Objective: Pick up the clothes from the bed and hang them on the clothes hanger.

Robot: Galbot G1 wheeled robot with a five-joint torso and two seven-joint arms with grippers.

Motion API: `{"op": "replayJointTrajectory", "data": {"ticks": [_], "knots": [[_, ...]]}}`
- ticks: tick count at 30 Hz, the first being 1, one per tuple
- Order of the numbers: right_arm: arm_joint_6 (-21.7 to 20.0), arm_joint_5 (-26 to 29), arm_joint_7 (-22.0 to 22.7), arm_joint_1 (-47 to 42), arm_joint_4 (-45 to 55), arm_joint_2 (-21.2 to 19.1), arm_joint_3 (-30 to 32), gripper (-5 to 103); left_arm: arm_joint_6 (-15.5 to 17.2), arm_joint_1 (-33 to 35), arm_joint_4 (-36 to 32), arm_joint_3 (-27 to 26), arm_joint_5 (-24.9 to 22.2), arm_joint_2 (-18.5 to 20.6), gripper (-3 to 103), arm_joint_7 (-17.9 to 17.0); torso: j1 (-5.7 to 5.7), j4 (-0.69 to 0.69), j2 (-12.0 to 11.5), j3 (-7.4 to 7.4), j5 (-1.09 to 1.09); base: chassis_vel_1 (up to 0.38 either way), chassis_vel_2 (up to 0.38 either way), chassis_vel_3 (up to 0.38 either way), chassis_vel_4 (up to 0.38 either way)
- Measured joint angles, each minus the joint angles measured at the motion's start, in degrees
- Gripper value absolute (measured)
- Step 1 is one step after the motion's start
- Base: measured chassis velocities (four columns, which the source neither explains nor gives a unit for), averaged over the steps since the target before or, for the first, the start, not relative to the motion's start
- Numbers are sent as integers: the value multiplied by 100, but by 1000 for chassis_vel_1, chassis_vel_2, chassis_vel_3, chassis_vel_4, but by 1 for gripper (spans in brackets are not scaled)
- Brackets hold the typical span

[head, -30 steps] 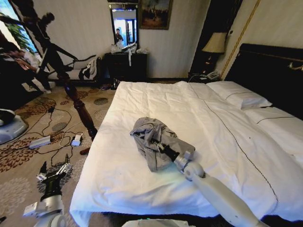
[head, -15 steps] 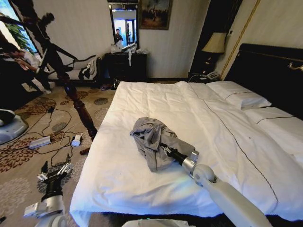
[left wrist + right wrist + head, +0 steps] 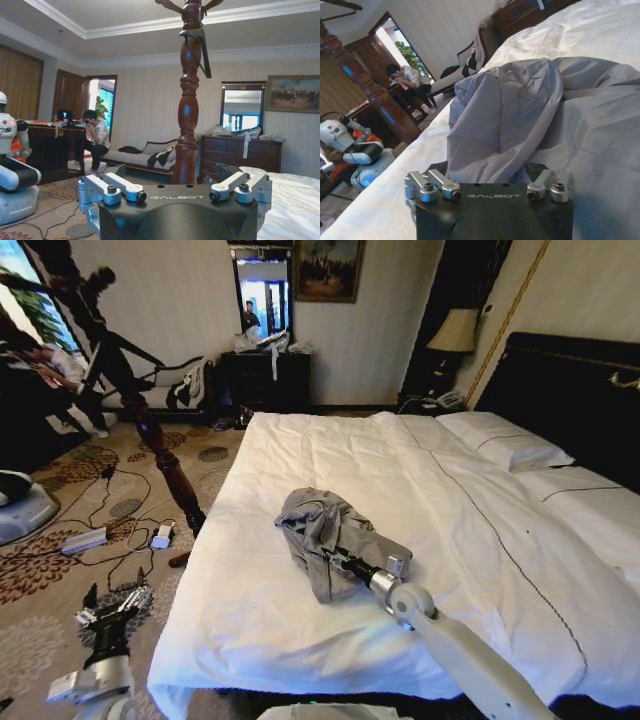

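The clothes (image 3: 325,530), a pale blue-grey shirt, lie crumpled in the middle of the white bed (image 3: 450,500). My right gripper (image 3: 331,559) is pushed into the near side of the bundle. In the right wrist view the clothes (image 3: 520,115) rise in a fold straight out of the right gripper (image 3: 490,176), which is open with cloth between its jaws and its tips buried. The clothes hanger (image 3: 199,47) hangs near the top of a dark wooden stand (image 3: 187,125). My left gripper (image 3: 110,608) waits open, low over the carpet left of the bed.
The wooden stand (image 3: 160,455) rises from the floor left of the bed, with cables and a power strip (image 3: 84,540) on the carpet around it. Pillows (image 3: 500,440) and a dark headboard (image 3: 570,390) are at the right. A dresser (image 3: 265,375) stands at the far wall.
My right gripper drew back slightly, then pushed in again at the near side of the clothes. The left arm has held still.
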Motion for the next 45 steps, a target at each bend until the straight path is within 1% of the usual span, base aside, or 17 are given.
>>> {"op": "replayJointTrajectory", "data": {"ticks": [1,2,8,12,13,14,16,18,19,21,22,26,28,32,34,37,45], "knots": [[-2,37,32,29,-19,23,-20,86,-6,1,10,-5,0,-1,100,1,0,0,0,0,0,0,0,0,0],[-3,68,52,62,-39,55,-48,96,-10,1,21,-6,-1,-2,100,0,0,0,0,0,0,0,0,0,0],[-6,87,59,124,-96,120,-137,102,-11,-20,33,-5,-1,-5,100,1,0,0,0,0,0,0,0,0,0],[-23,61,47,163,-157,154,-196,89,-11,-33,42,-4,-1,-6,100,1,0,0,0,0,0,0,0,0,0],[-24,57,40,172,-167,160,-206,89,-11,-34,45,-4,-2,-5,100,0,0,0,0,0,0,0,0,0,0],[-25,46,17,192,-185,173,-222,78,-11,-38,57,-5,-2,-6,100,0,0,0,0,0,0,0,0,0,0],[-24,39,4,200,-190,178,-228,78,-11,-43,66,-6,-3,-6,100,0,0,0,0,0,0,0,0,0,0],[-3,13,-42,210,-198,186,-240,67,-11,-55,82,-7,-3,-5,100,0,0,0,0,0,0,0,0,0,0],[23,-19,-82,214,-205,189,-249,67,-11,-62,90,-8,-3,-5,100,-1,0,1,0,0,0,0,0,0,0],[114,-42,-141,209,-207,194,-270,56,-11,-85,111,-8,-4,-5,100,-1,0,1,0,0,0,0,0,0,0],[114,-42,-141,209,-207,194,-270,56,-11,-85,111,-8,-4,-5,100,-1,0,1,0,0,0,0,0,0,0],[199,-42,-253,177,-154,189,-289,35,-11,-109,138,-5,-4,-7,100,-2,0,0,0,0,0,0,0,0,0],[214,-49,-268,177,-151,187,-291,35,-11,-112,140,-1,-4,-7,100,-3,0,0,0,0,0,0,0,0,0],[294,-111,-388,187,-156,174,-293,13,-11,-119,146,7,-4,-9,100,-3,0,1,0,0,0,0,0,0,0],[301,-129,-407,187,-159,169,-293,13,-11,-119,146,7,-4,-8,100,-3,0,1,0,0,0,0,0,0,0],[325,-196,-434,188,-179,161,-296,1,-11,-116,146,6,-5,-2,100,-4,0,0,0,0,0,0,0,0,0],[570,-184,-519,194,-165,173,-240,0,-15,-95,142,-31,-23,26,100,-16,0,0,0,0,1,0,0,0,0]]}}
